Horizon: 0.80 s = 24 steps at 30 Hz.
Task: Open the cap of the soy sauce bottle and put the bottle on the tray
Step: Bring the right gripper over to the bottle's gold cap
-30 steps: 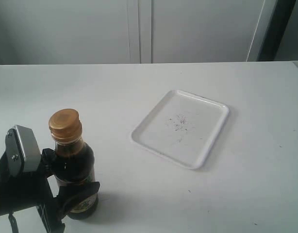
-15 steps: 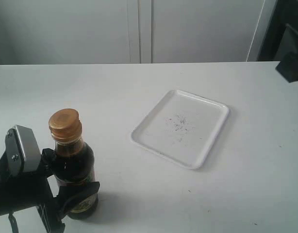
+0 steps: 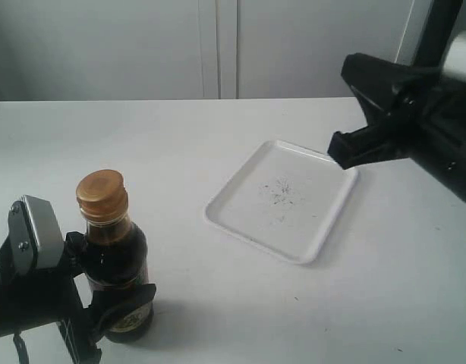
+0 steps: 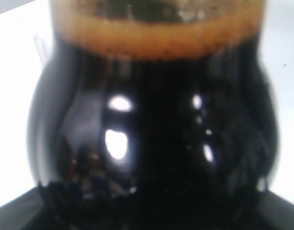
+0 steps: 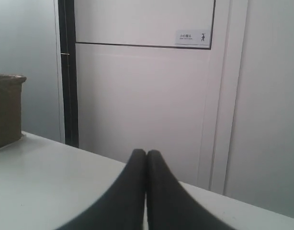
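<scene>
Soy sauce bottle: one item, clear glass filled with dark liquid, standing upright on the white table at the near left of the exterior view. Cap: golden-bronze, lid down on its collar, not yet opened. Label: only a yellow sliver shows low on the body, the rest hidden by a black finger. Left gripper: you have its jaws spread wide around the lower body of the bottle, one finger behind the glass and one across the front, both against it, so the bottle is in its hold. In the left wrist view the bottle's dark, rounded shoulder fills almost the whole picture, with a brownish band of foam at the liquid line and the black finger ends just showing at the two lower corners. Tray: white, rectangular, rounded corners, low rim, faint dark specks at its centre; it lies flat on the table to the right of the bottle and well apart from it, nothing on it. Right gripper: your two black fingers are pressed together tip to tip, nothing between them. Right arm: dark, blurred, above the tray's far right corner. Backdrop: pale cabinet doors behind the table.
</scene>
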Each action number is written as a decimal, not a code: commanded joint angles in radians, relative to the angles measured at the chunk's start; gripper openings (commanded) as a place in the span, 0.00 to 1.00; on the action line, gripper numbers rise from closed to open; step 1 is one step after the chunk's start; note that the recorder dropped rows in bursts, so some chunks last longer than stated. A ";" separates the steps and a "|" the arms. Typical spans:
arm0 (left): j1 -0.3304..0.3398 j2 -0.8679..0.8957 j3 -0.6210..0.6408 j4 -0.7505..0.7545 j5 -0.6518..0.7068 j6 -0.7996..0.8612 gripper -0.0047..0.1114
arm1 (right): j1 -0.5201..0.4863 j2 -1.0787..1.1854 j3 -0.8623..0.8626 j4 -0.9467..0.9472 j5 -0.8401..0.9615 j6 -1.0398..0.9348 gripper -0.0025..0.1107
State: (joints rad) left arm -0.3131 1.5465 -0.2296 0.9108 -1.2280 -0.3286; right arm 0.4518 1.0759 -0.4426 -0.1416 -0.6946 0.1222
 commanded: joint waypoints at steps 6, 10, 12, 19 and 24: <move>-0.001 0.001 -0.002 -0.013 0.007 0.015 0.04 | 0.182 0.131 0.028 0.244 -0.130 -0.325 0.02; -0.001 0.001 -0.002 -0.013 0.007 0.015 0.04 | 0.259 0.199 0.060 0.350 -0.241 -0.451 0.02; -0.001 0.001 -0.002 -0.013 0.007 0.015 0.04 | 0.301 0.235 0.060 0.359 -0.267 -0.501 0.02; -0.001 0.001 -0.002 -0.013 0.007 0.015 0.04 | 0.429 0.349 0.060 0.468 -0.367 -0.639 0.02; -0.001 0.001 -0.002 -0.013 0.007 0.015 0.04 | 0.510 0.421 0.030 0.542 -0.384 -0.806 0.02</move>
State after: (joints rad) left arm -0.3131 1.5465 -0.2296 0.9108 -1.2280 -0.3268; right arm 0.9235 1.4659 -0.3927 0.3547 -1.0537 -0.5835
